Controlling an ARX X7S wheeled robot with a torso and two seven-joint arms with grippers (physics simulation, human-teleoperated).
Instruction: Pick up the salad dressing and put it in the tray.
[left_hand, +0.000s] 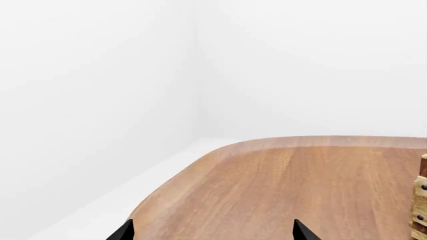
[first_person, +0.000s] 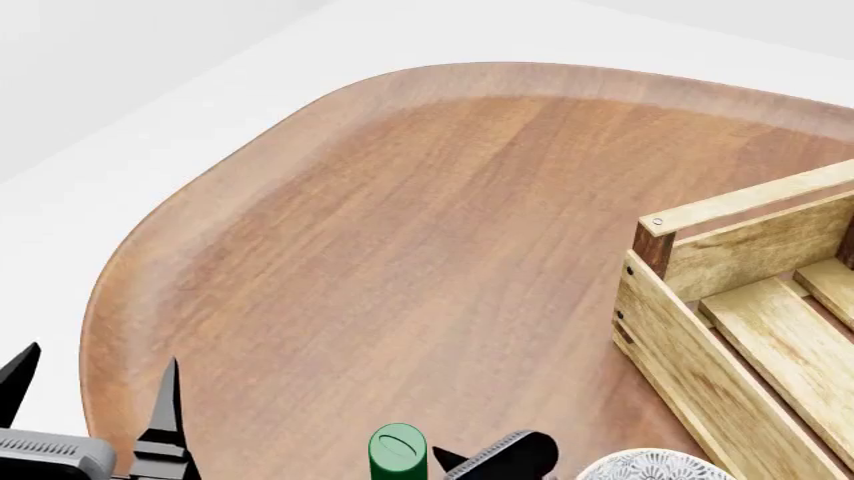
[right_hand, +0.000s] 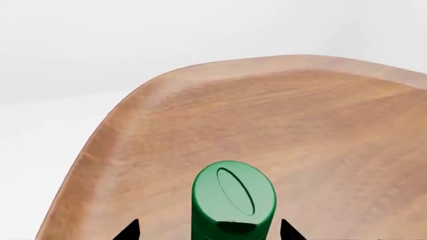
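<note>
The salad dressing (first_person: 396, 450) is a small bottle with a round dark green cap, standing at the near edge of the wooden table. In the right wrist view the bottle (right_hand: 233, 197) stands between my right gripper's (right_hand: 210, 232) two open fingertips, with a gap on each side. In the head view my right gripper (first_person: 461, 463) is just right of the bottle. The tray (first_person: 727, 300), a light-wood slatted crate with dark corner posts, stands at the right. My left gripper (first_person: 94, 390) is open and empty at the near left table edge; it also shows in the left wrist view (left_hand: 213, 232).
A white patterned bowl (first_person: 654, 467) sits at the near edge, between the bottle and the crate. The rounded wooden table (first_person: 400, 230) stretches to the far left, with white floor beyond its rim. The crate's corner (left_hand: 420, 200) shows in the left wrist view.
</note>
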